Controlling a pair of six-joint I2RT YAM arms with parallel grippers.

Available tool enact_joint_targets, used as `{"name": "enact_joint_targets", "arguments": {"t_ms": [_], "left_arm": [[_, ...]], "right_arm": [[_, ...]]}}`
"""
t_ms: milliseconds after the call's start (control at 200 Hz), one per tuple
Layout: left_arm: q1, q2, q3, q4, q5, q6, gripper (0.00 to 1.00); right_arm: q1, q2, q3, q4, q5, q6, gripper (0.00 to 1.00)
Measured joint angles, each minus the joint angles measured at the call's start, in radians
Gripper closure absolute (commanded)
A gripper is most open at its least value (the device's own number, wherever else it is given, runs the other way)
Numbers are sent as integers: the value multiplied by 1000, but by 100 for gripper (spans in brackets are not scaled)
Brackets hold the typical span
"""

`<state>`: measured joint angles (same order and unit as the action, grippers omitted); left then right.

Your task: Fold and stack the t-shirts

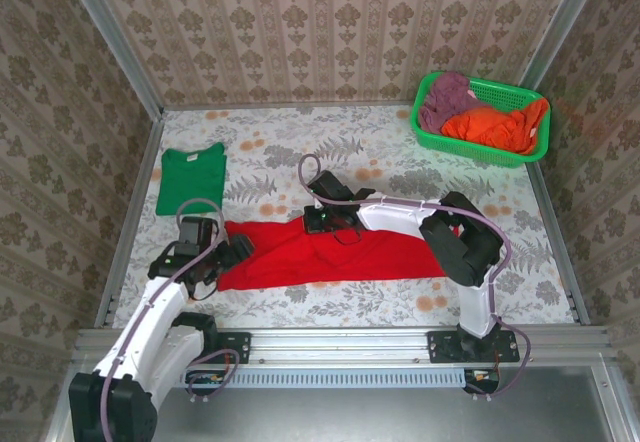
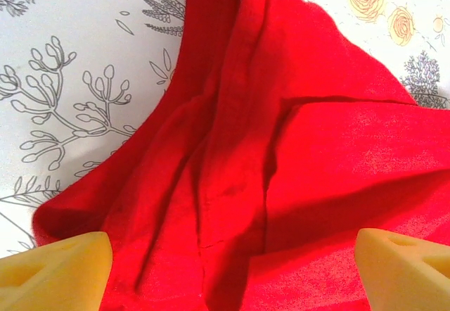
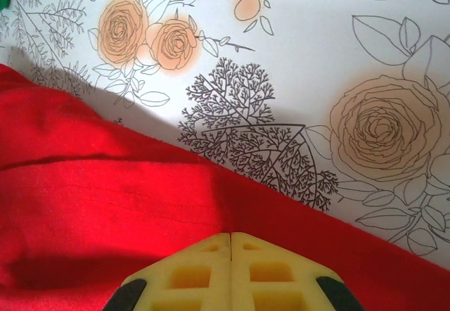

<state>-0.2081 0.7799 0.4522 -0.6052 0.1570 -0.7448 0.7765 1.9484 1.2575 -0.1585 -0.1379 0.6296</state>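
**Two arms at work on a red shirt.** The red shirt (image 1: 340, 257) is lying stretched sideways across the near half of a flower-printed table (image 1: 300, 152), between the two arms. The left gripper (image 1: 238, 252) is being held low over the shirt's left end. The right gripper (image 1: 325, 220) is being pressed to its far edge, near the middle.

In the left wrist view, the left gripper (image 2: 232, 276) is being held wide apart. Its two yellow fingers (image 2: 56, 269) are sitting at opposite lower corners, and the rumpled red shirt (image 2: 281, 149) is lying between and beneath them. Nothing is being clamped there, and whether the fingers are touching the cloth cannot be told.

In the right wrist view, the right gripper (image 3: 232, 251) is being held drawn together, its yellow pads (image 3: 200, 276) meeting along a thin seam. The red shirt (image 3: 105, 205) is being pinched by its edge at their tips. A crease is running up the cloth to the pads, and a grey shadow is being cast on the table (image 3: 316, 58) beside that edge.

A green shirt (image 1: 192, 180) is lying folded flat at the far left of the table, close beside the red one. A basket (image 1: 455, 145) at the far right corner is holding orange and purple clothes (image 1: 480, 122).
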Motion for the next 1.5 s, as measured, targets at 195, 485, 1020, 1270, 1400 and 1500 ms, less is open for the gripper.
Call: {"name": "enact_joint_targets", "arguments": {"t_ms": [195,485,1020,1270,1400,1500], "left_arm": [[-38,22,4,17,-9,0,10],[-190,132,93,85,-45,-15,10],[-304,659,238,375,-16,-13,6],[-230,848,396,447,47,84,5],[-216,908,453,458,71,119,5],[-208,990,551,455,88,148,5]], "right_arm": [[0,-3,-3,6,0,4,81],[-4,-155,-115,42,64,-2,28],[-192,-489,-590,-21,169,95,28],[-263,-588,-667,-59,169,134,28],[-299,-591,-671,-75,159,138,28],[-307,-585,-670,-74,144,138,29]]}}
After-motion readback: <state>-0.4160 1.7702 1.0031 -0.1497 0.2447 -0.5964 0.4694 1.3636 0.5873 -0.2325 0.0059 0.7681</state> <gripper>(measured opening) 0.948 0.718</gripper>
